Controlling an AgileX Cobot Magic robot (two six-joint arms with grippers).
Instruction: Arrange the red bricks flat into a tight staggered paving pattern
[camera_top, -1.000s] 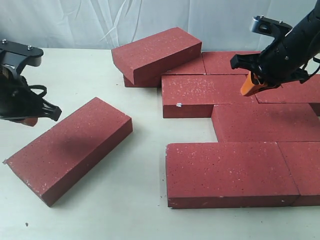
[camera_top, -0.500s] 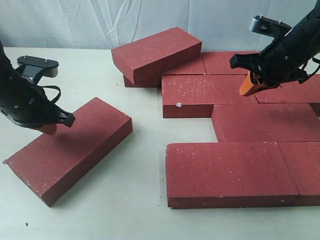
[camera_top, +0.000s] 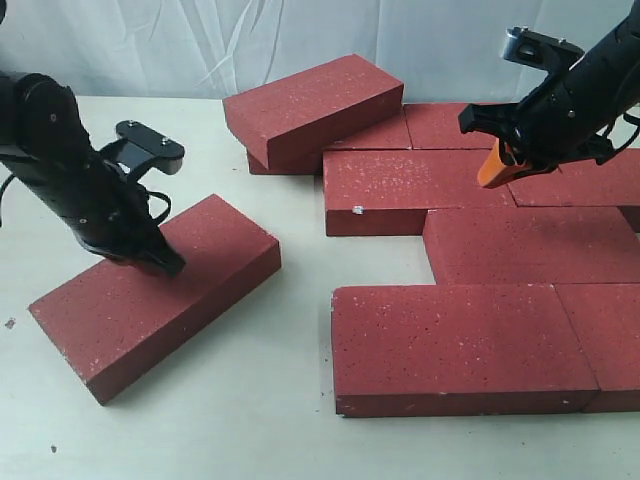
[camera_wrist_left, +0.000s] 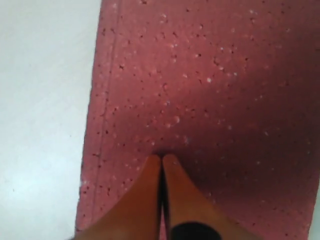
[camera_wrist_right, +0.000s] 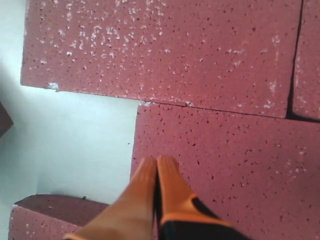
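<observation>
Exterior view: loose brick (camera_top: 120, 315) flat on the table (camera_top: 260, 420), apart left of the laid bricks (camera_top: 460, 345), long axis slanting toward their notch. Directly under left gripper (camera_top: 168, 264), jaws together, tips on its top. Right gripper (camera_top: 497, 166), jaws together, farther off.

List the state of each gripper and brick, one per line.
left gripper, shut, tips on the loose brick.
right gripper, shut, over the laid bricks.
loose brick, flat, skewed, apart from the rest.
tilted brick, propped on laid bricks, not flat.
laid bricks, flat, staggered.
</observation>
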